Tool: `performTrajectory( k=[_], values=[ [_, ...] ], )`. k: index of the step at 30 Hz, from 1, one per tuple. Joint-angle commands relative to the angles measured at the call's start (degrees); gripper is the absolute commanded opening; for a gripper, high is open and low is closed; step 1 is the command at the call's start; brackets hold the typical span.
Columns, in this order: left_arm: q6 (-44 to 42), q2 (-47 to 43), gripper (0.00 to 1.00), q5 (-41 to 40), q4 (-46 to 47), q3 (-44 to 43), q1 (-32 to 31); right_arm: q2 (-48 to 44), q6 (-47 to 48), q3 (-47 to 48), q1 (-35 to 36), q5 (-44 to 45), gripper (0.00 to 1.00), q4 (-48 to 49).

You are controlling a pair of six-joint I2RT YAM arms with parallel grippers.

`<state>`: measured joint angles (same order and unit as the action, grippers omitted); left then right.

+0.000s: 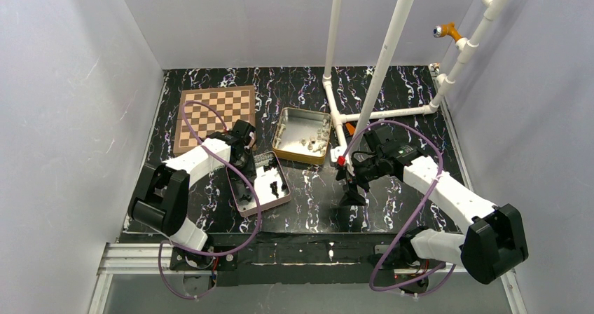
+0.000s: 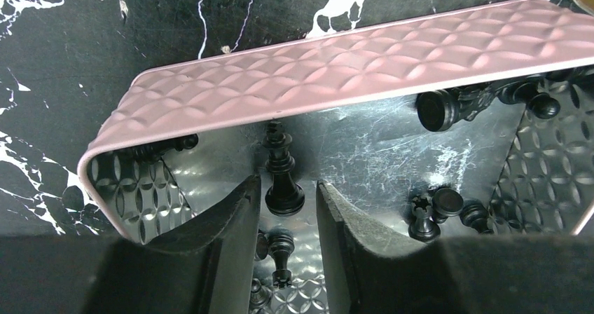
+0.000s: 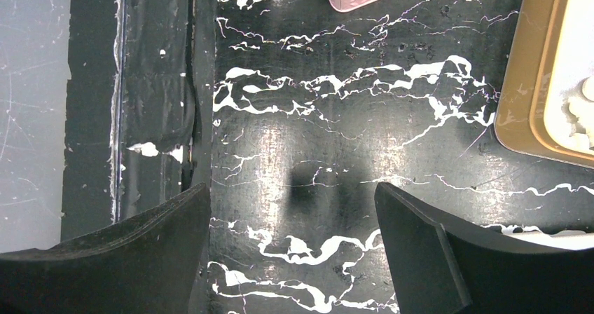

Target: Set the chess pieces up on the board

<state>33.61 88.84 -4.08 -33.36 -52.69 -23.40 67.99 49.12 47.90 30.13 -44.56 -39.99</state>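
The board (image 1: pixel 213 114) lies at the back left. The black chess pieces lie and stand in a pink tin (image 1: pixel 277 195) in front of it. My left gripper (image 1: pixel 245 168) is down inside that tin (image 2: pixel 336 69). It is open, and its narrow gap (image 2: pixel 288 196) straddles one black piece (image 2: pixel 284 181) lying on its side without visibly touching it. More black pieces lie nearby (image 2: pixel 448 107), with a rook (image 2: pixel 419 219) at the right. My right gripper (image 1: pixel 348 191) is wide open and empty over bare table (image 3: pixel 291 209).
A gold tin (image 1: pixel 291 121) holding white pieces sits right of the board; its edge shows in the right wrist view (image 3: pixel 543 69). White pipe posts (image 1: pixel 350 125) stand behind the right gripper. The table's front edge (image 3: pixel 161 118) is near the right gripper.
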Motion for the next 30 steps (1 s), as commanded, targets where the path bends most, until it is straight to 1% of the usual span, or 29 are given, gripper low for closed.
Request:
performTrajectory(
  k=[1, 4, 10, 12, 16, 17, 23, 25, 30],
  values=[
    [-0.15, 0.25, 0.32, -0.86, -0.82, 1.31, -0.28, 0.39, -2.59, 2.01, 0.24, -2.09, 0.94, 2.64],
    [-0.12, 1.11, 0.31, -0.58, -0.91, 1.42, -0.26, 0.53, -3.76, 1.97, 0.28, -2.22, 0.95, 3.36],
    [0.11, 1.67, 0.24, -0.59, -0.92, 1.95, -0.28, 0.53, -4.56, 2.10, 0.28, -2.29, 0.96, 3.95],
    [0.06, 1.76, 0.18, -0.55, -0.81, 1.97, -0.25, 0.58, -4.83, 2.21, 0.28, -2.29, 0.96, 4.22],
    [-0.53, 0.67, 0.01, 0.28, -0.82, 1.89, -0.25, 0.96, -7.69, 3.06, 0.28, -3.04, 0.97, 5.49],
    [-0.83, -0.14, 0.00, 0.67, -0.82, 1.95, -0.33, 1.17, -8.55, 3.79, 0.28, -3.78, 0.98, 5.45],
    [-5.17, -11.35, 0.00, 4.03, -0.23, 4.30, -0.34, 4.55, -14.29, 9.62, 0.32, -9.01, 0.98, 7.22],
    [-7.17, -16.90, 0.00, 7.37, 1.39, 6.29, -0.41, 6.52, -16.95, 11.17, 0.37, -10.36, 0.98, 8.28],
    [-14.93, -33.64, 0.00, 17.26, 11.22, 15.28, -0.60, 11.48, -24.80, 15.30, 1.74, -14.11, 0.98, 11.59]
  ],
)
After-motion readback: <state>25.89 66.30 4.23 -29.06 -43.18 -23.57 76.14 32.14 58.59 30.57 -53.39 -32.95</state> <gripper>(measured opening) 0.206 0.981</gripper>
